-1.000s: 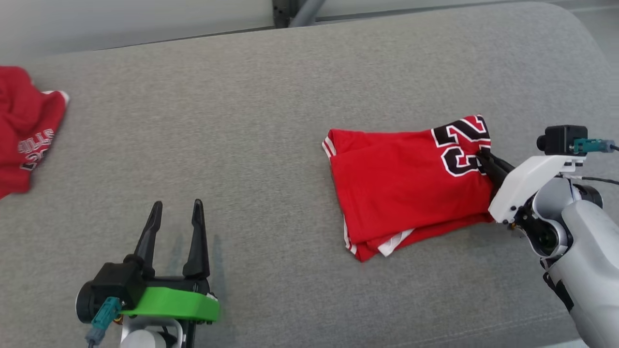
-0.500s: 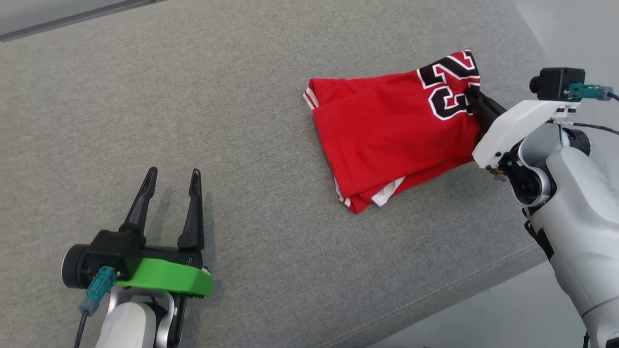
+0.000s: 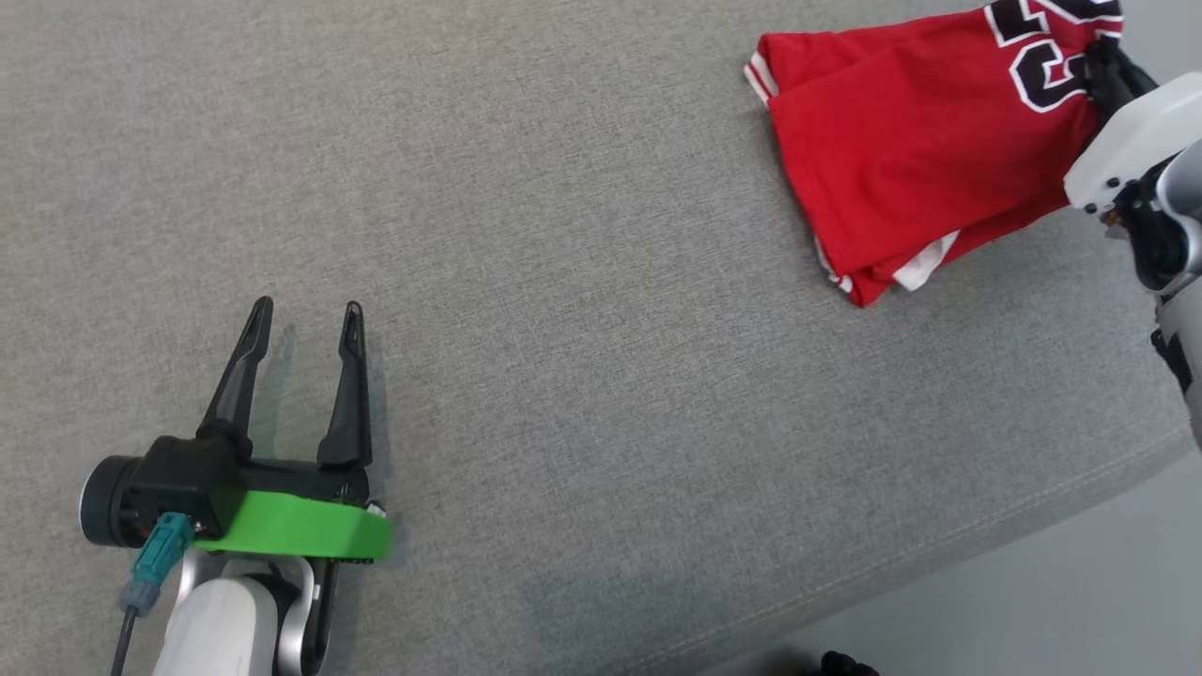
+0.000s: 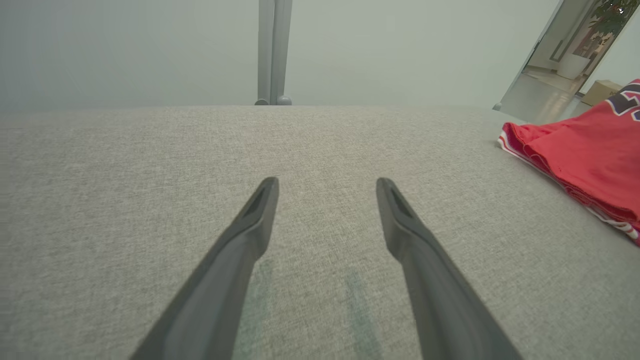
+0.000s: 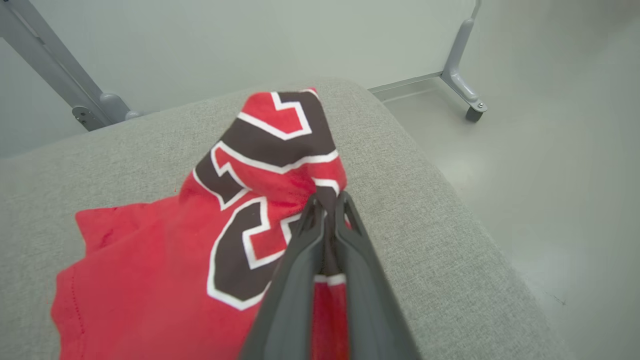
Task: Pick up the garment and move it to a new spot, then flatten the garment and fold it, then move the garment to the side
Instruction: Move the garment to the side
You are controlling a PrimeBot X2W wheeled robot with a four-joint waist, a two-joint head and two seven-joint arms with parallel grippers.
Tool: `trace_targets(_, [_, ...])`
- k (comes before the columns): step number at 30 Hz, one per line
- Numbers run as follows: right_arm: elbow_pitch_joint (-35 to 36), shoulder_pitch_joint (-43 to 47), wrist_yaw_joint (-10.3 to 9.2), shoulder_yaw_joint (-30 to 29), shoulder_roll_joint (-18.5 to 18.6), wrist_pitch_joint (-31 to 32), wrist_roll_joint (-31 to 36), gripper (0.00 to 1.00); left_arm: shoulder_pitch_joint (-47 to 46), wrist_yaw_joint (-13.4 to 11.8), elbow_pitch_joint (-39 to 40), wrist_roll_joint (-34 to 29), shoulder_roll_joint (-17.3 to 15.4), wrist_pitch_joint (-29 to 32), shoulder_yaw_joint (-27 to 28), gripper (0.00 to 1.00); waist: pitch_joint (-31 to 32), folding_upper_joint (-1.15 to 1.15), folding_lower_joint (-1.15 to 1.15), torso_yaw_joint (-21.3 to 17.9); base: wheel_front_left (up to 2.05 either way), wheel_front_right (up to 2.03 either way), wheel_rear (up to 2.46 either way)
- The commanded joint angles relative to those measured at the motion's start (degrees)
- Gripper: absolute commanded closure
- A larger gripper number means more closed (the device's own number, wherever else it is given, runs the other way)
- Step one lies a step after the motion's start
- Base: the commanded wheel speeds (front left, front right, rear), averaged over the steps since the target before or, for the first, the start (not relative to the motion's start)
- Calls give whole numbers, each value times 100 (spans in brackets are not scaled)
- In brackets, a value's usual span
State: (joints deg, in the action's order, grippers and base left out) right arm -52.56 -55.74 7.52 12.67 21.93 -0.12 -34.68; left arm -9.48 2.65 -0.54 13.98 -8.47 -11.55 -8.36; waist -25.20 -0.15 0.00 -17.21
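Two or more layers of thin red cloth make up the folded jersey (image 3: 920, 150), which lies on the grey fabric-covered tabletop (image 3: 582, 282) toward 1 o'clock in the head view, its right-hand corner near the tabletop's rounded edge. The right gripper (image 5: 327, 200) is clamped on that corner, fingers pressed together over a pinch of cloth at the black-and-white number (the right wrist view shows the number's white-outlined edge caught between them). The cloth bunches up toward the pinch. The left gripper (image 3: 306, 310) sits low over bare tabletop at about 8 o'clock, well apart from the jersey, its fingers spread and holding nothing.

I judge the jersey light, soft and limp, probably a slick sports knit. From a single pinch it should sag and trail, and its layers may slide over one another so the fold opens. A white-edged flap pokes out at the fold's 6 o'clock end, which suggests the layers are already not quite aligned. One corner should do for a short drag, though the fabric cover may hold the bottom layer back. How many layers the pinch has caught I cannot tell. For a cleaner carry I would take hold through every layer at a folded edge, or at two corners with both grippers
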Motion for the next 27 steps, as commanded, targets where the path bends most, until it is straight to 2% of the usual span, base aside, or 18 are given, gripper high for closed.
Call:
trace_targets(1, [-181, -171, -7, -63, 121, -112, 169, 100, -92, -17, 69, -37, -66, 22, 13, 0, -201, 15, 0, 203, 0, 0, 0])
trace_targets(9, [-1225, -705, -7, -519, 482, -529, 750, 100, -154, -57, 335, -100, -82, 39, -79, 0, -436, 15, 0, 553, 0, 0, 0])
trace_targets(12, [-1626, -827, -8, -595, 673, -886, 1181, 100, -153, -74, 410, -127, -64, 37, -138, 0, -471, 15, 0, 673, 0, 0, 0])
trace_targets(13, [-1735, -863, -9, -639, 737, -1067, 1344, 90, -144, -86, 428, -138, -63, 36, -140, 0, -473, 15, 0, 703, 0, 0, 0])
trace_targets(14, [-1832, -902, -9, -733, 774, -1187, 1441, 63, -130, -104, 431, -140, -73, 36, -141, 0, -471, 15, 0, 730, 0, 0, 0])
trace_targets(15, [-1904, -915, -8, -810, 769, -1279, 1565, 20, -114, -116, 434, -137, -81, 32, -140, 0, -466, 15, 0, 751, 0, 0, 0])
trace_targets(16, [-1904, -915, -8, -810, 769, -1279, 1565, 20, -114, -116, 434, -137, -81, 32, -140, 0, -466, 15, 0, 751, 0, 0, 0])
trace_targets(17, [-1953, -923, -8, -889, 776, -1358, 1707, 0, -94, -113, 432, -130, -86, 26, -142, 0, -456, 15, 0, 766, 0, 0, 0])
trace_targets(21, [-2035, -905, -9, -1257, 742, -1493, 2157, 0, -17, -130, 399, -99, -89, 5, -156, 0, -374, 15, 0, 788, 0, 0, 0])
trace_targets(27, [-1656, -685, -9, -1662, 307, -1506, 2669, 0, 58, -152, 333, -62, -73, -13, -197, 0, -174, 15, 0, 754, 0, 0, 0])
